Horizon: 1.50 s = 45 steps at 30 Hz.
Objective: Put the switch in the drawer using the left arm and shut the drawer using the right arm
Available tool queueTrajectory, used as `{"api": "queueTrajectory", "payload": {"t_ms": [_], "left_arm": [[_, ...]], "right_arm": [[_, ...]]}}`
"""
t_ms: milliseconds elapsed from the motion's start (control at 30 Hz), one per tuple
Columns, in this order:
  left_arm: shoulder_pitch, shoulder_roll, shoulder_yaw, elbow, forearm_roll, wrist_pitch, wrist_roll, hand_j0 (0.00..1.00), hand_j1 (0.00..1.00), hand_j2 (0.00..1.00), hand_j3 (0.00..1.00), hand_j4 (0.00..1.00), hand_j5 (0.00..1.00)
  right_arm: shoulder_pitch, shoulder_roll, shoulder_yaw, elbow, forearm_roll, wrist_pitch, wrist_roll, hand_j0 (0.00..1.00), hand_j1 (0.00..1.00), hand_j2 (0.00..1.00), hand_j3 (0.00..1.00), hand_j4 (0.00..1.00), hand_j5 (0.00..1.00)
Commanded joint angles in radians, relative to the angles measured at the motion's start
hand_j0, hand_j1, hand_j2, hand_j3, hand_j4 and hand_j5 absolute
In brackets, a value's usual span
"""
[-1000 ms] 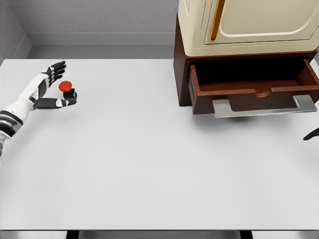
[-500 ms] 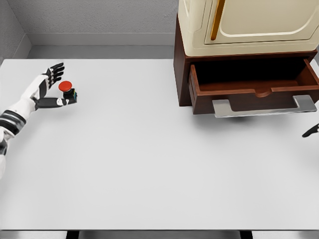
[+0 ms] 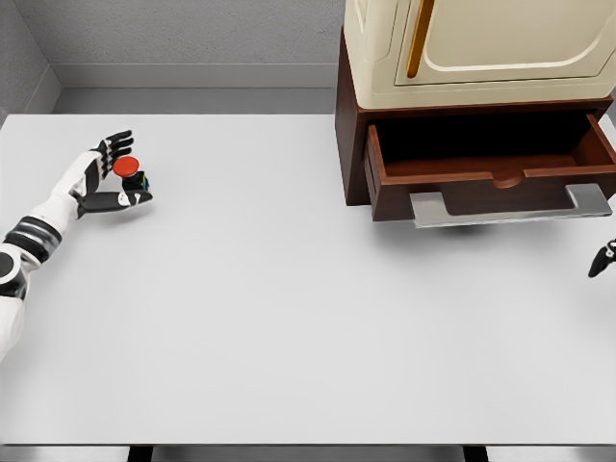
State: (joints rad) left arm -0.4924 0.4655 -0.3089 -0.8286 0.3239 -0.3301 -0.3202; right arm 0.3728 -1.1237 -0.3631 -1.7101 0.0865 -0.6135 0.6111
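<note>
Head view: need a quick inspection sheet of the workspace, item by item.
Surface: white table, flat, bare across the middle and front.
Job's things: switch, red button on a dark base, at the far left of the table; drawer pulled open at the far right, inside looks empty, metal handle facing the front.
Clutter: nothing seen.
Hands: left hand at the switch, fingers still extended, switch between fingers and thumb, grasp not clearly closed; right hand only a dark sliver at the right edge, below the drawer handle.
Cables: nothing seen.
Surroundings: cream cabinet with a gold handle on top of the brown drawer unit; grey walls behind and at left.
</note>
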Motion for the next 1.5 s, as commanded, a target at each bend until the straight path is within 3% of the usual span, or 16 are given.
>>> {"api": "queueTrajectory", "payload": {"t_ms": [0, 567, 733, 933, 1000, 1167, 1467], "left_arm": [[0.0, 0.001, 0.001, 0.0, 0.004, -0.001, 0.001, 0.75, 0.75, 0.75, 0.75, 0.75, 0.75], [0.005, -0.002, -0.001, 0.023, -0.031, -0.001, 0.001, 0.74, 0.74, 0.74, 0.74, 0.74, 0.74], [0.005, -0.002, 0.001, 0.017, -0.031, -0.003, 0.003, 0.52, 0.52, 0.52, 0.52, 0.52, 0.52], [0.005, -0.002, 0.002, 0.002, -0.031, -0.006, 0.003, 0.46, 0.46, 0.46, 0.46, 0.46, 0.46], [0.002, -0.002, 0.004, -0.004, -0.031, -0.007, 0.003, 0.42, 0.42, 0.42, 0.42, 0.42, 0.42], [0.005, 0.004, 0.004, -0.086, -0.031, -0.001, 0.001, 0.39, 0.39, 0.39, 0.39, 0.39, 0.39], [0.002, 0.002, -0.001, -0.153, -0.032, -0.003, -0.002, 0.35, 0.35, 0.35, 0.35, 0.35, 0.35]], "right_arm": [[0.0, -0.007, 0.019, 0.0, -0.014, 0.003, 0.0, 0.51, 0.51, 0.51, 0.51, 0.51, 0.51], [-0.008, -0.03, 0.033, 0.0, -0.057, 0.003, 0.0, 0.57, 0.57, 0.57, 0.57, 0.57, 0.57], [-0.015, -0.03, 0.033, 0.0, -0.059, 0.003, 0.0, 0.56, 0.56, 0.56, 0.56, 0.56, 0.56], [-0.029, -0.039, 0.042, -0.002, -0.059, 0.003, 0.0, 0.5, 0.5, 0.5, 0.5, 0.5, 0.5], [-0.044, -0.08, 0.072, 0.0, -0.059, 0.003, 0.0, 0.5, 0.5, 0.5, 0.5, 0.5, 0.5], [-0.051, -0.08, 0.076, -0.002, -0.059, 0.003, 0.0, 0.51, 0.51, 0.51, 0.51, 0.51, 0.51], [-0.051, -0.08, 0.084, -0.002, -0.059, 0.003, 0.0, 0.51, 0.51, 0.51, 0.51, 0.51, 0.51]]}}
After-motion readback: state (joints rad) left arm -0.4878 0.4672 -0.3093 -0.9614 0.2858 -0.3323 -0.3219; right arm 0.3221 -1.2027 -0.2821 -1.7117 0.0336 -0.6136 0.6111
